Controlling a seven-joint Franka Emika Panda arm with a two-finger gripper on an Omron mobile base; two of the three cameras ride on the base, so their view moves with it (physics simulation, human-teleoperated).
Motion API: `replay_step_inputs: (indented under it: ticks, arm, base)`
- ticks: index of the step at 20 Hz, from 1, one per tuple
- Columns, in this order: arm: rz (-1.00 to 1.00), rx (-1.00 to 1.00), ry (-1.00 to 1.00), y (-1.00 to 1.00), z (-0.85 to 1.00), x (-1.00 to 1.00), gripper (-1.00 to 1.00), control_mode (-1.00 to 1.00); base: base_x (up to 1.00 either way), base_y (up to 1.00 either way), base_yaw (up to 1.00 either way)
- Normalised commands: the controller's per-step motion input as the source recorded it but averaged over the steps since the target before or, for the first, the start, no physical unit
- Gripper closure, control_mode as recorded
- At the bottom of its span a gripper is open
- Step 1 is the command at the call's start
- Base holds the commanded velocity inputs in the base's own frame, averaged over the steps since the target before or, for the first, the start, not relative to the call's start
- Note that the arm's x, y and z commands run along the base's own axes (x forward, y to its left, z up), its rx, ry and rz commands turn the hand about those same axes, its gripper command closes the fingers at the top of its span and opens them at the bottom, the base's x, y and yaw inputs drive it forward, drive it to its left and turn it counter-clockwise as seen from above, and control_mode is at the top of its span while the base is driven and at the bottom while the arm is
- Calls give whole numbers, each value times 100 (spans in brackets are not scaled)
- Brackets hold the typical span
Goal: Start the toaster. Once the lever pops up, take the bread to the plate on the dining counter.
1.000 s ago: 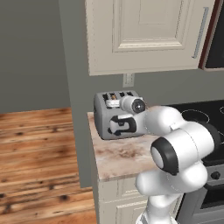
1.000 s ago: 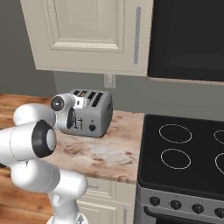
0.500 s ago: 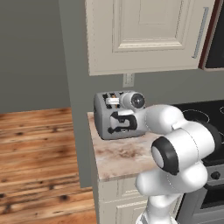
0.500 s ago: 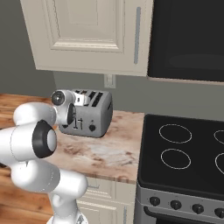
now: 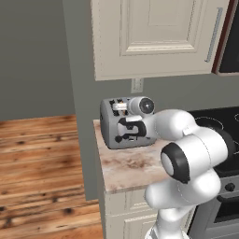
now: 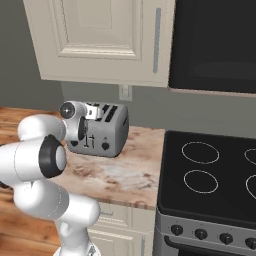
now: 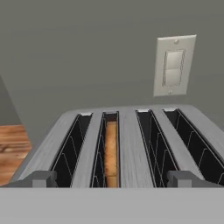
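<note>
Silver-grey four-slot toaster [image 7: 127,131] is lying directly below our two-finger gripper [image 5: 122,107]; the thin tan bread slice [image 7: 111,151] is sitting in the second slot, long axis running 6 to 12 o'clock. Jaws are open.

The toaster [image 7: 127,144] is cut off at the bottom of the hand view, so its front face, knobs and levers go unseen there, but the gripper's fingertips can be made out, wide apart. The bread [image 7: 111,153] sits deep in the second slot from the left, only its top edge showing. From the left base view, the arm's wrist covers part of the toaster's front, and whether the gripper is open or closed cannot be told there.
</note>
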Motion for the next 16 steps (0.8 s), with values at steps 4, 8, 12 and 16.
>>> replay_step_inputs:
  ticks: [4,8,12,16]
  arm:
    - [0,0,0,2,0,7,-100,-100]
    - [0,0,0,5,-3,0,-100,-100]
    - [0,0,0,10,-1,0,-100,-100]
    - [0,0,0,13,0,0,-100,-100]
  base:
    - [0,0,0]
    - [0,0,0]
    - [0,0,0]
    - [0,0,0]
